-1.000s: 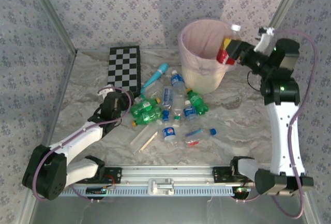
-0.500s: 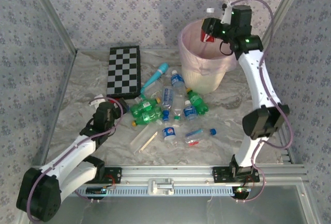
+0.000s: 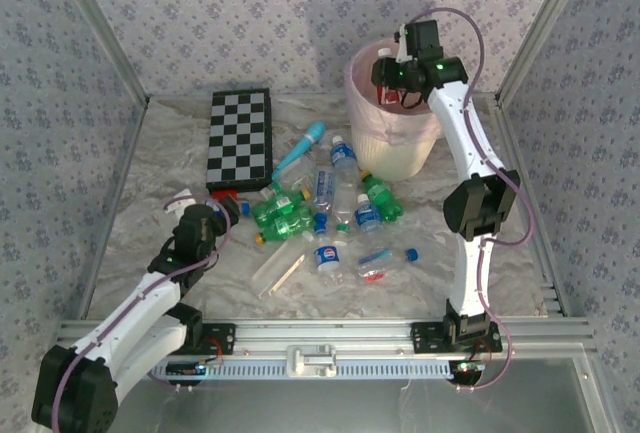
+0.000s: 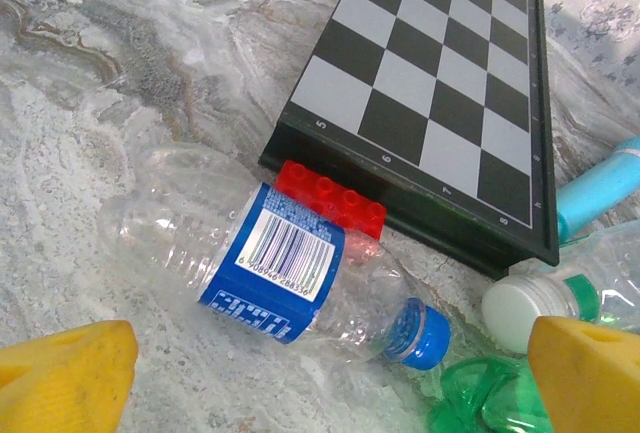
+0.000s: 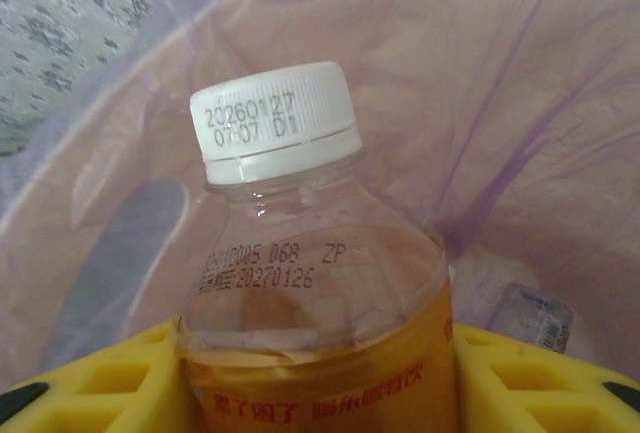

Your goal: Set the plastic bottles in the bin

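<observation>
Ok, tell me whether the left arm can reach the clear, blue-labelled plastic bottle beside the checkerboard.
Probably yes: the open left gripper hovers right over the clear blue-labelled bottle, nothing covering it.

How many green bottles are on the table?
3 visible. Two green bottles lie side by side near the checkerboard; a third lies near the bin. Others may be hidden.

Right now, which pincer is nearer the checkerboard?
Left. The left pincer sits just off the near edge of the checkerboard; the right pincer is far to its right, holding a bottle over the bin.
</observation>
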You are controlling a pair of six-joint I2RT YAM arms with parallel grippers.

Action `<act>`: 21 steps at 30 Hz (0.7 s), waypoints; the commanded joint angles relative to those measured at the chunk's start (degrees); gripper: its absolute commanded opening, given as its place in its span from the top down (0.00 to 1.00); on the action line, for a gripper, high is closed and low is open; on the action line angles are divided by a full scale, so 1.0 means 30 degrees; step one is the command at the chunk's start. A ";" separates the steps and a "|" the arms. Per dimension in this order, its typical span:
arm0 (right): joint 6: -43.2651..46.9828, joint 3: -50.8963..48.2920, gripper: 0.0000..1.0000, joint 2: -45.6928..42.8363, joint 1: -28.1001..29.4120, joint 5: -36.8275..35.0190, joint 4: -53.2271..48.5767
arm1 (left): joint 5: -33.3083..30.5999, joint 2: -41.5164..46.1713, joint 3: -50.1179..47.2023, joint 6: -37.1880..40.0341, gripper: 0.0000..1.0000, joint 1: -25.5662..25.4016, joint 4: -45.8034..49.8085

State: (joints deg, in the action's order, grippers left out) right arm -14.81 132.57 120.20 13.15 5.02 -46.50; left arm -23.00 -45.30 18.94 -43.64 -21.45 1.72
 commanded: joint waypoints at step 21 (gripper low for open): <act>0.2976 -0.3741 0.00 -0.6818 0.2116 -0.1085 0.2319 | -0.0108 -0.3494 0.2531 -0.3559 0.00 0.1629 0.1195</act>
State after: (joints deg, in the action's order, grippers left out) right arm -9.21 125.91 106.76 17.41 2.09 -44.29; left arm -22.96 -53.54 23.55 -50.13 -17.69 3.55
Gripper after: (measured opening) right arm 0.999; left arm 0.998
